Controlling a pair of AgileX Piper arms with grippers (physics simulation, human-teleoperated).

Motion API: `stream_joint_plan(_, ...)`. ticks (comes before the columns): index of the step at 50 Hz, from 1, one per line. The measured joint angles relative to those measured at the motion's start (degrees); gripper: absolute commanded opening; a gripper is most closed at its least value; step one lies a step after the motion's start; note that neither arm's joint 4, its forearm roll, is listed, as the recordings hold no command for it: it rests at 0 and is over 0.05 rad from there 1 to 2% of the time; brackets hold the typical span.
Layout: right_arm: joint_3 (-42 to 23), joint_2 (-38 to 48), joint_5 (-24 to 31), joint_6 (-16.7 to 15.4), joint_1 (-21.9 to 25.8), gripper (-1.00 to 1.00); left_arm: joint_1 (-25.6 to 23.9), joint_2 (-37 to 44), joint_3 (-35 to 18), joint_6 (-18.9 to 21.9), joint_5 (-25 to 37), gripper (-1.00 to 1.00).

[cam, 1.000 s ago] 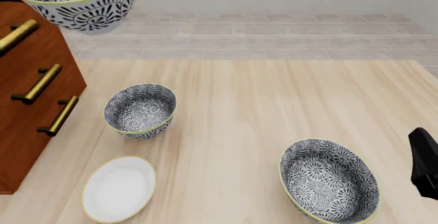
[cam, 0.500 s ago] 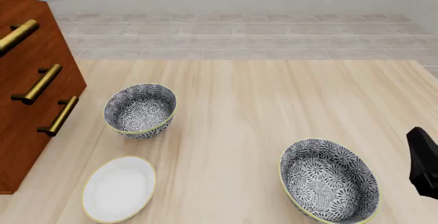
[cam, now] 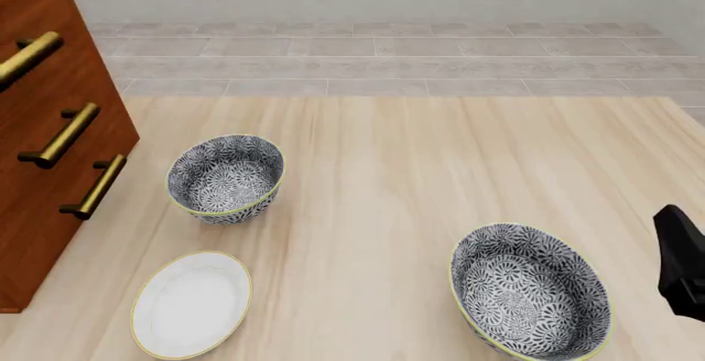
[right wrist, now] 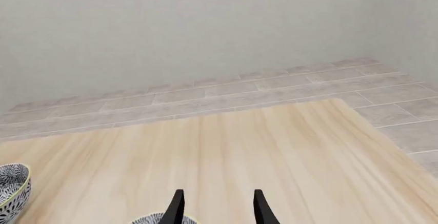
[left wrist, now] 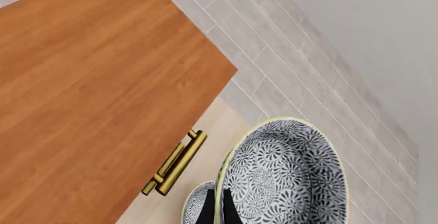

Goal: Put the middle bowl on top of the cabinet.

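My left arm has the middle bowl (left wrist: 287, 178) pinched at its rim by the fingers (left wrist: 217, 209), lifted beside the cabinet (left wrist: 96, 96) top, not yet over it. The front camera shows just the base of this bowl and no left arm, so height is unclear. On the desk (cam: 418, 171) sit the left bowl (cam: 224, 178), plate (cam: 191, 303), right bowl (cam: 529, 288). Right gripper (right wrist: 216, 207) spread, idle, holding nothing.

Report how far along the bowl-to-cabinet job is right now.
Done: the middle bowl is lifted off the table and almost out of the front view. In hand: the left gripper pinches its rim, holding it beside and above the cabinet top. Left: move it over the top, set it down, release. Two other bowls and the plate sit on the table; the right gripper is open and empty.
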Motion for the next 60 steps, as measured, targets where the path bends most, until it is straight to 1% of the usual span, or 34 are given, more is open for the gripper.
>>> stream_joint_plan(22, 0.0, 0.2, -0.2, 0.1, -0.1, 1.0, 6.0, 0.6, -4.8, -1.1, 2.9, -1.0)
stream_joint_plan(34, 0.0, 0.4, -0.3, 0.2, -0.1, 1.0, 9.8, 1.1, -6.8, -0.9, 4.0, -1.0)
stream_joint_plan(48, 0.0, 0.2, -0.2, 0.2, -0.2, 1.0, 14.3, 1.6, -7.3, 0.1, 4.4, -1.0)
stream_joint_plan(60, 0.0, 0.1, -0.1, 0.2, -0.2, 1.0, 16.8, 1.8, -7.0, 0.7, 4.3, -1.0)
